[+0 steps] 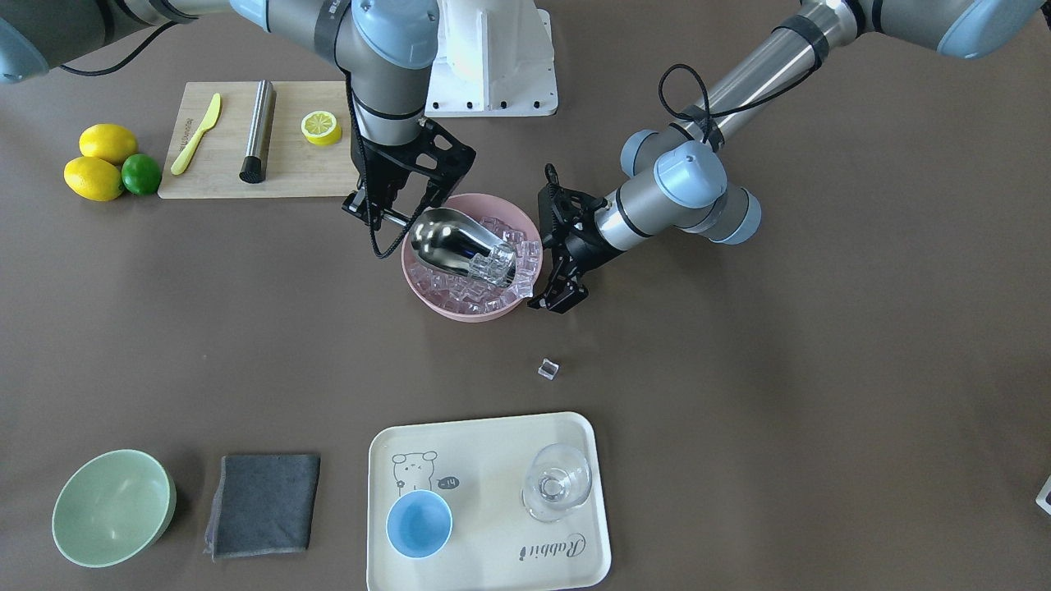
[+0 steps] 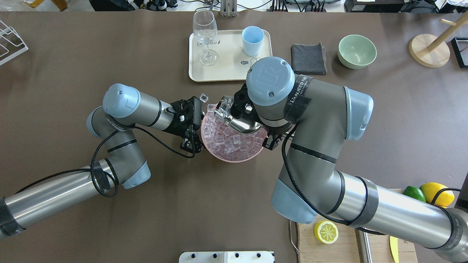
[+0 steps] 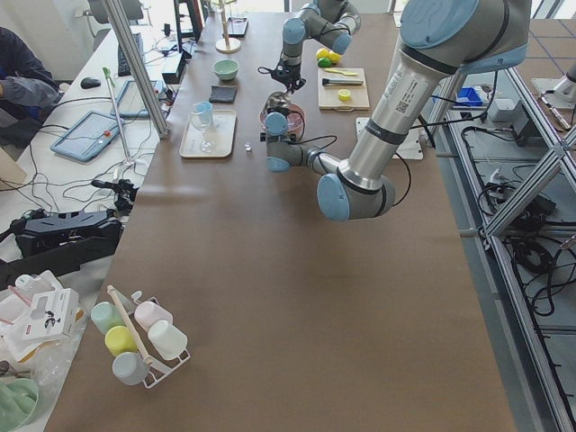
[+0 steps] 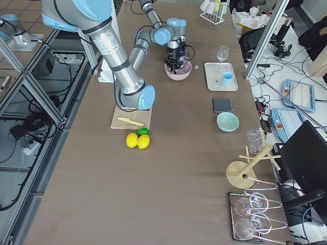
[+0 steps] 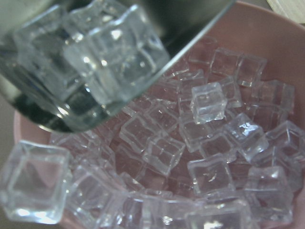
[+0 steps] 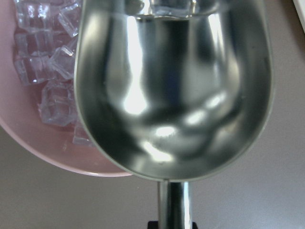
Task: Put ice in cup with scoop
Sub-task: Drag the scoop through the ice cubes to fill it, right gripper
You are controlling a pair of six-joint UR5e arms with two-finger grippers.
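The scoop (image 6: 174, 90) that I hold is polished steel, smooth like a mirror, with bright reflections. The ice (image 5: 207, 102) is clear and glossy, with smooth faces. The bowl (image 1: 460, 313) around it is pink with a soft matt finish; it looks like plastic. The table (image 1: 739, 394) has a brown matt cover. On the cream tray (image 1: 493, 460), smooth with low shine, stand a light-blue matt cup (image 1: 419, 524) and a clear shiny glass (image 1: 557, 484). The grey cloth (image 1: 263, 505) looks rough and woven. The cutting board (image 1: 300, 172) is pale wood.

We see the scoop (image 2: 242, 125) tilted over the pink bowl (image 2: 234, 159) of ice (image 2: 226, 140), one stray cube (image 2: 204, 97) on the counter (image 2: 182, 197).
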